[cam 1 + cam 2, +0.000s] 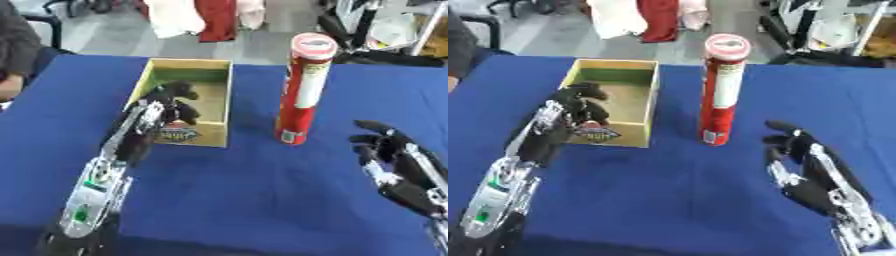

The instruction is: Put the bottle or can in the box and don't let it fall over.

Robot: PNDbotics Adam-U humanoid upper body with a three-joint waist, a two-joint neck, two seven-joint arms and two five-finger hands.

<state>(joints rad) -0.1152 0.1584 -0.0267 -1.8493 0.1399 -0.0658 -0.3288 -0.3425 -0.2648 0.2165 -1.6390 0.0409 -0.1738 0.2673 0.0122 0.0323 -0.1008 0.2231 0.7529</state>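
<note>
A tall red can (303,90) with a white label and a pale lid stands upright on the blue table, just right of an open cardboard box (219,90). My left hand (171,102) reaches over the box's near left corner, fingers curled, holding nothing that I can see. My right hand (385,150) hovers open, fingers spread, to the right of the can and nearer to me, apart from it. The box's floor looks bare where it shows.
The blue tablecloth (254,190) covers the whole table. A person's dark sleeve (13,40) shows at the far left edge. Hanging cloths and equipment stand beyond the table's far edge.
</note>
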